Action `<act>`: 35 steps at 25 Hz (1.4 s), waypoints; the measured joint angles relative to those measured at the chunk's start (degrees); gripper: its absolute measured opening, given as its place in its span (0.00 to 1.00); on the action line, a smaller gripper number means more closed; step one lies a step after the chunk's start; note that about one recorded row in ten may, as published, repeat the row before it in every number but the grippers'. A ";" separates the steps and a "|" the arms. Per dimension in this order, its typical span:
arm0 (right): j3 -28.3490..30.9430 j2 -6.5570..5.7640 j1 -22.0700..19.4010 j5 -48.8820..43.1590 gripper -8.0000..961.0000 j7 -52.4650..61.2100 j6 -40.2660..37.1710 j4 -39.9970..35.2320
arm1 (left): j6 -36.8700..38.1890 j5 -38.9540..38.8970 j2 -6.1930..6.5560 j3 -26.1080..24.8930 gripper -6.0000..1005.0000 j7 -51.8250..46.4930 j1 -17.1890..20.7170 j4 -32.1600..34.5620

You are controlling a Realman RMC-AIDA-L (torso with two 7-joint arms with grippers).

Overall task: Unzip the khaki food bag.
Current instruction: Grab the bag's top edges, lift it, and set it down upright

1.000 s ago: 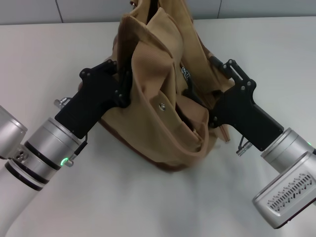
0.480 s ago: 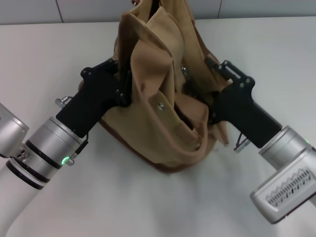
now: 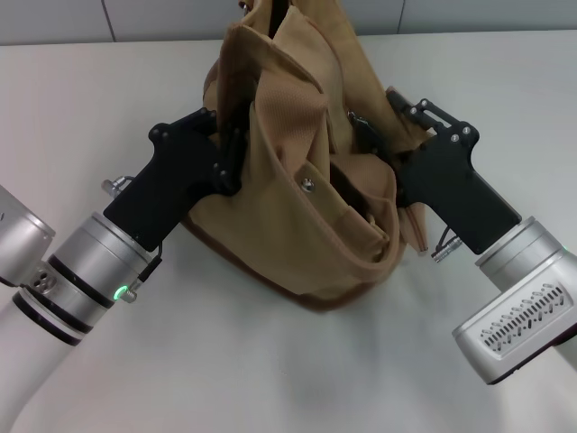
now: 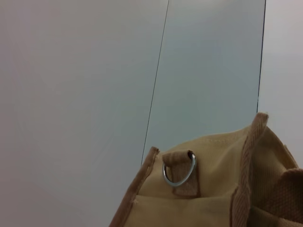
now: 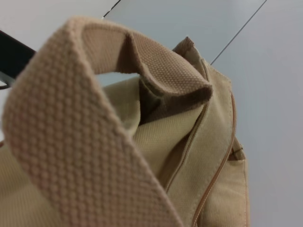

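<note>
Khaki food bag (image 3: 297,207) at centre of surface (image 3: 108,81), slumped, top toward far edge. Left claw (image 3: 230,158) against bag's left side. Right claw (image 3: 383,144) against bag's right side, near top opening. Snap (image 3: 307,185) on near face, between claws. Wall behind surface.

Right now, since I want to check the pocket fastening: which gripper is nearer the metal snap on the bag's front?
Left, narrowly. The left gripper presses into the khaki food bag just beside the snap; the right gripper is at the bag's opposite side, slightly farther.
</note>
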 joint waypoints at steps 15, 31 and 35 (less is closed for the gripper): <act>0.28 0.00 -0.97 -0.12 0.26 -2.56 -0.50 -0.15 | -1.21 -0.02 0.00 -0.11 0.06 0.00 -0.50 -0.35; 1.95 0.00 -1.86 -1.21 0.50 -11.44 -2.83 0.67 | -1.35 -0.02 0.01 -0.10 0.06 0.00 -0.71 -0.42; 2.06 0.00 -1.85 -3.20 0.54 -15.04 -2.39 0.75 | -1.36 -0.02 0.00 -0.10 0.06 0.00 -0.90 -0.43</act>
